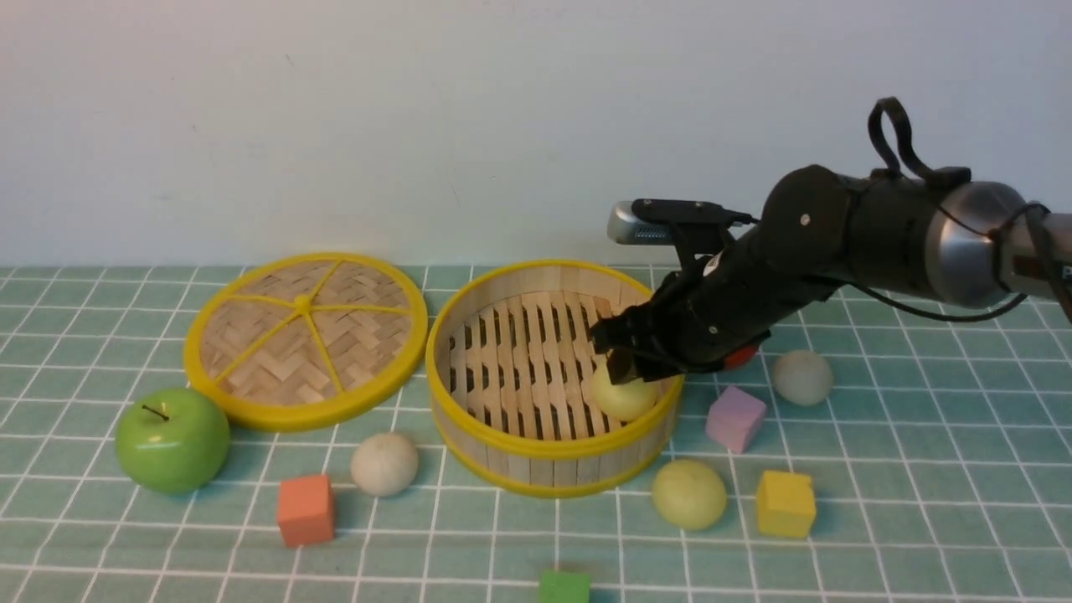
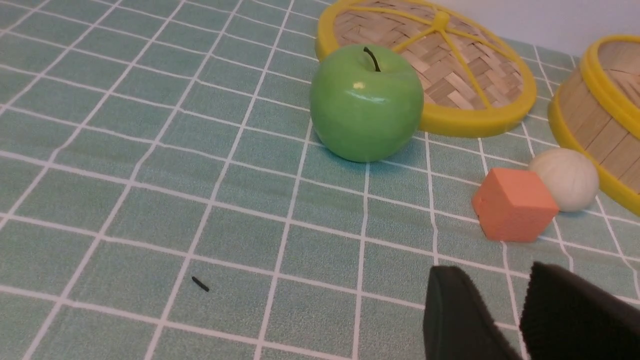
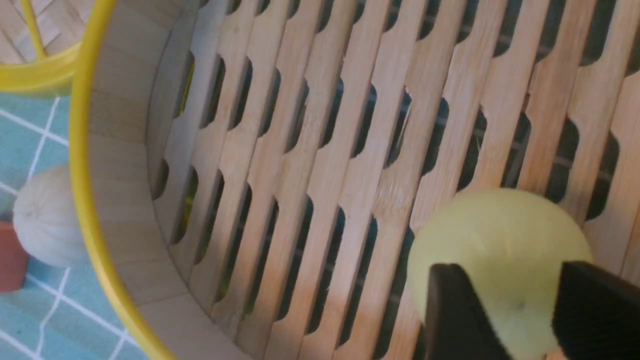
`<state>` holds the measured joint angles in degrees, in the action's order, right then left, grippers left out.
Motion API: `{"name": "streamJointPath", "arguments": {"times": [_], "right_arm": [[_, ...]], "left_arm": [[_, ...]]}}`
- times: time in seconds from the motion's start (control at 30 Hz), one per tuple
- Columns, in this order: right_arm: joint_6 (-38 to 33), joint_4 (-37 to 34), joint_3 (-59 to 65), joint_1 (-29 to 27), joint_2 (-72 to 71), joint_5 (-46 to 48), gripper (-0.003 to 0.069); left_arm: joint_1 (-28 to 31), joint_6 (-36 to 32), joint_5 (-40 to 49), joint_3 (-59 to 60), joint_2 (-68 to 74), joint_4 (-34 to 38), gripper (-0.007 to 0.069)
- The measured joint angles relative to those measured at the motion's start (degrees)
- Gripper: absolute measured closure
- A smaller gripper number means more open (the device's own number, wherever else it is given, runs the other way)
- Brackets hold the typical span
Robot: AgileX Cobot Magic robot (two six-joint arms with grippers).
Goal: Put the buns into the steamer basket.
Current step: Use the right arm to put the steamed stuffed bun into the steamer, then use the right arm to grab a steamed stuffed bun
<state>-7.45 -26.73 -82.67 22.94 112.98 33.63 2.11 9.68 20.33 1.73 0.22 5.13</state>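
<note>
While the right gripper [image 1: 624, 364] hangs over the right side of the basket [image 1: 536, 450], jaws parted and clasping nothing, a yellow-green bun [image 1: 624, 399] lies on the slatted floor just under its tips, close to the right wall. The right wrist view shows that bun [image 3: 500, 240] beyond the two black fingers [image 3: 465, 310], wider than the gap between them.

The basket stands mid-surface on the green tiled cloth [image 1: 84, 335]. Three buns lie outside it. A beige bun [image 1: 383, 463] sits just beside its front left wall, and an orange cube [image 1: 305, 509] sits near that bun, toward the near edge. A second yellow-green bun [image 1: 688, 494] rests just off its front right wall, beside a yellow cube [image 1: 785, 502]. Another beige bun [image 1: 802, 377] lies to the basket's right, past a purple cube [image 1: 734, 419]. A green cube [image 1: 564, 586] shows at the near edge.

The lid [image 1: 276, 352] lies flat left of the basket, toward the far edge. A green apple [image 1: 172, 440] stands upright just beside its front rim, toward the left edge.

The left gripper [image 2: 497, 272], seen only in its own wrist view, hovers above bare cloth near the orange cube, with its jaws a narrow gap apart and empty.
</note>
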Motion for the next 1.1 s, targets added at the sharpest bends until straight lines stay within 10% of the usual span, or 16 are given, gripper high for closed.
{"name": "streamJointPath", "arguments": {"times": [0.37, 1.1], "right_arm": [[1.1, 4.6, 0.0, 0.0, -9.3, 8.0, 0.0275], [4.1, 9.5, 17.2, 0.0, -24.4, 11.6, 0.038]], "left_arm": [[0.0, 0.0, 0.0, 0.0, 0.0, 0.0, 0.0387], [0.0, 0.0, 0.0, 0.0, 0.0, 0.0, 0.0387]]}}
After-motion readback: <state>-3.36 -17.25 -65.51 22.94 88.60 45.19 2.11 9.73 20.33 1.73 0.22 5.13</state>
